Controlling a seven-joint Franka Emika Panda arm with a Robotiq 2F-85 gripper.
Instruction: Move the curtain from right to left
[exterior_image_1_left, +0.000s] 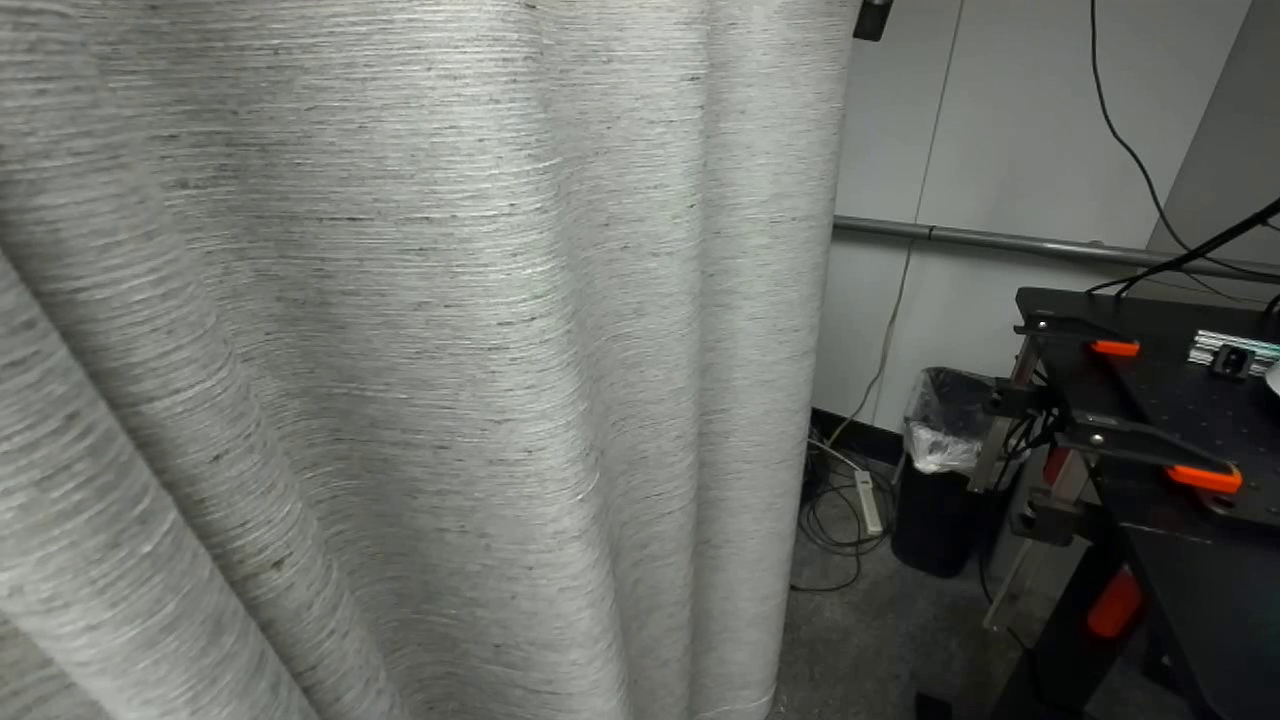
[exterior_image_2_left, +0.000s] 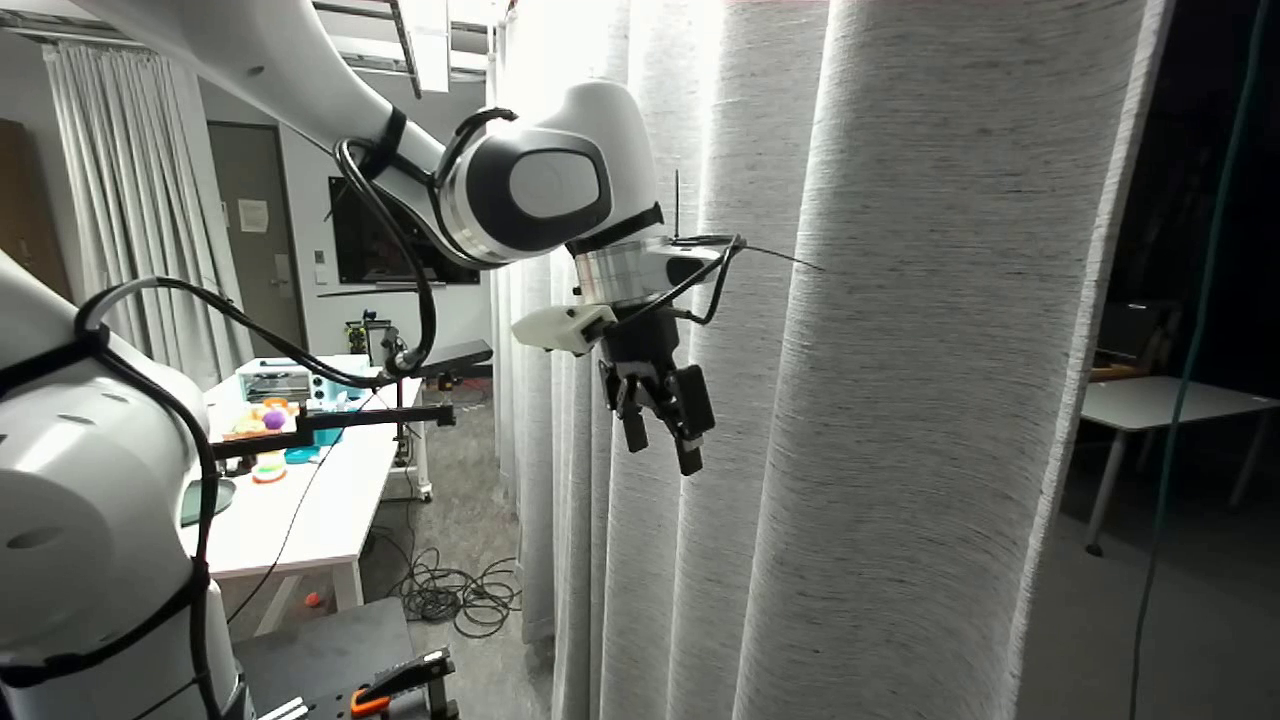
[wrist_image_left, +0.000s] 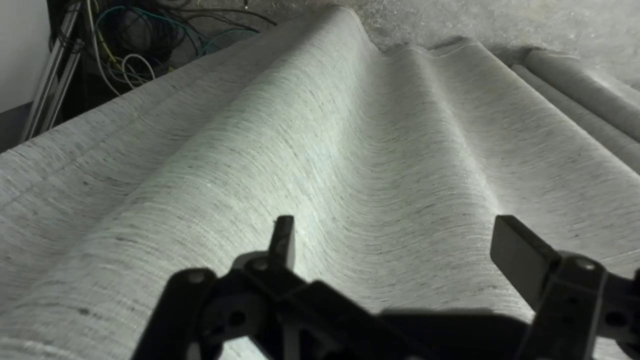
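Note:
The curtain (exterior_image_1_left: 450, 350) is a very large light grey woven drape with deep vertical folds. It fills most of an exterior view and hangs beside the arm in an exterior view (exterior_image_2_left: 900, 350), where its pale edge hem shows at the right. My gripper (exterior_image_2_left: 663, 452) points downward in front of the folds. In the wrist view the gripper (wrist_image_left: 397, 245) is open, its two dark fingers wide apart with the curtain (wrist_image_left: 380, 165) behind them. No fabric is visibly pinched between the fingers. Whether a fingertip touches the cloth cannot be told. The gripper does not show in an exterior view filled by the curtain.
A black table with orange-tipped clamps (exterior_image_1_left: 1205, 478), a black bin (exterior_image_1_left: 935, 520) and a wall rail (exterior_image_1_left: 1000, 240) lie past the curtain. A white table (exterior_image_2_left: 340, 500) and coiled cables (exterior_image_2_left: 460, 595) stand behind the arm. Cables (wrist_image_left: 140, 45) also lie on the floor.

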